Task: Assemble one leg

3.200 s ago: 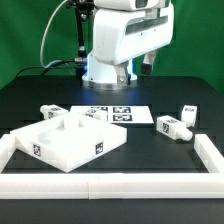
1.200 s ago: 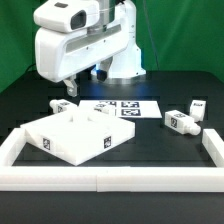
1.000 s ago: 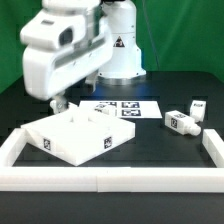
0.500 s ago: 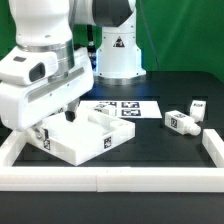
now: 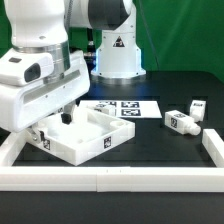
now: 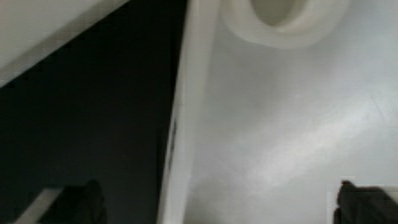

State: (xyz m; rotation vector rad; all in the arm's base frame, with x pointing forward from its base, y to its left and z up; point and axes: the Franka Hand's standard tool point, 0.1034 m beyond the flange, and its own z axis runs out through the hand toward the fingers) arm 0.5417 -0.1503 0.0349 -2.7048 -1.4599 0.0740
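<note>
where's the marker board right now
In the exterior view, the marker board lies mid-table, just beyond the panel and in front of the robot base.

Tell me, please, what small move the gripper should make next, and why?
Probably ease down and shut on the edge of the panel: the open gripper straddles that edge, one side over the panel, the other over the table.

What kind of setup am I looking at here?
Probably a lab test bench: a black table fenced by white border rails, a green backdrop behind, and a tagged marker board lying on it.
</note>
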